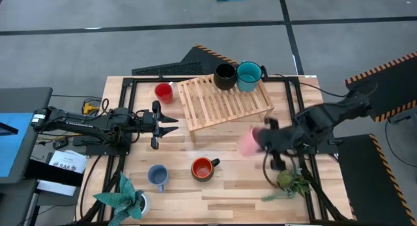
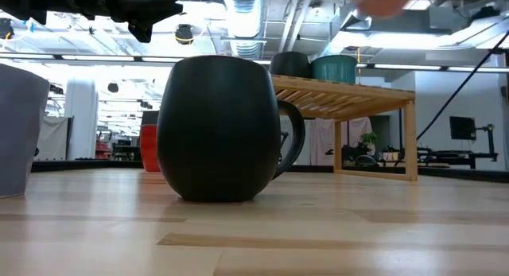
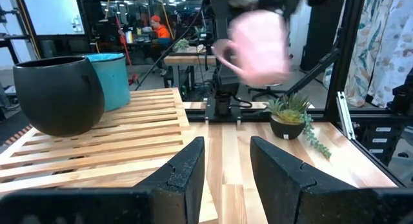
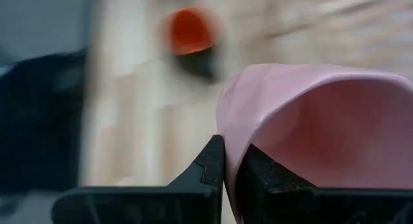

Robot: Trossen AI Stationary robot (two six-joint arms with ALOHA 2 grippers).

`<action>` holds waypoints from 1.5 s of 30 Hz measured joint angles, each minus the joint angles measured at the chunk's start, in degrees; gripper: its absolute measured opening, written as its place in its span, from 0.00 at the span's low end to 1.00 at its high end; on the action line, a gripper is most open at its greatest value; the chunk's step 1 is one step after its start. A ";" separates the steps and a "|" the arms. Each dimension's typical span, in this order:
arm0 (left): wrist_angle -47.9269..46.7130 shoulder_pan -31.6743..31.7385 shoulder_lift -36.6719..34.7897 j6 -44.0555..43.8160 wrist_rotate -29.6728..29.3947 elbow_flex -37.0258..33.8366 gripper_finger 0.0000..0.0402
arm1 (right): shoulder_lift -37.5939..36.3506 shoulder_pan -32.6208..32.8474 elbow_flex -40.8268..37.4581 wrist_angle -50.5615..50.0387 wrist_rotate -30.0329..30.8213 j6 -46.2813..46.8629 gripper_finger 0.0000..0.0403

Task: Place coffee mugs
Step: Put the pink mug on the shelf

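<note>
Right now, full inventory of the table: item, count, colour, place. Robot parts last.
Wooden rack: 1, light wood, table's far middle.
Mugs on rack: 2, black mug and teal mug, far edge, side by side.
Red mug: 1, table, left of rack.
Orange-red mug: 1, table, near middle.
Light blue mug: 1, left of orange-red mug.
Pink mug: 1, held above table, in front of rack's right end.
Potted plants: 2, green, near-left and near-right corners.
Left gripper: open, empty, left of rack.
Right gripper: shut on pink mug's rim.

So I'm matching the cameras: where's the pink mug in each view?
High: pink mug, right of centre, in the right gripper.
Low: not identifiable.
Left wrist: top centre, airborne.
Right wrist: lower right, rim pinched.
Shared landmark: wooden rack.
</note>
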 joint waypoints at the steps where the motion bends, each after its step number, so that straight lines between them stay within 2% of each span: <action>1: 0.00 0.00 0.01 0.00 0.01 0.00 0.28 | 0.80 -1.27 2.08 -2.46 3.36 0.43 0.11; 4: 0.00 0.00 -0.01 0.00 0.01 0.00 0.28 | 3.35 -5.79 7.04 -10.59 11.74 4.65 0.11; 6: 0.00 0.00 0.01 0.02 0.01 0.00 0.28 | 5.38 -9.59 9.46 -15.91 13.73 7.12 0.11; 9: 0.00 0.00 0.01 0.02 0.01 0.00 0.28 | 8.71 -15.42 11.04 -20.65 13.62 9.40 0.11; 14: 0.00 0.00 0.01 0.02 0.01 0.00 0.28 | 12.89 -23.25 11.09 -19.77 10.48 5.56 0.11; 20: 0.00 0.00 0.01 0.02 0.01 0.00 0.28 | 17.40 -28.93 10.98 -19.77 8.25 1.98 0.11; 28: -0.02 -0.01 0.01 -0.23 0.00 0.00 0.28 | 18.47 -32.49 10.93 -19.99 7.20 1.50 0.12; 33: -0.02 -0.02 0.01 -0.26 0.00 0.00 0.28 | 17.96 -34.14 10.93 -19.97 7.22 0.56 0.15; 45: -0.02 0.00 0.01 -0.82 0.00 0.00 0.28 | 17.96 -34.94 10.96 -19.89 4.73 -1.58 0.18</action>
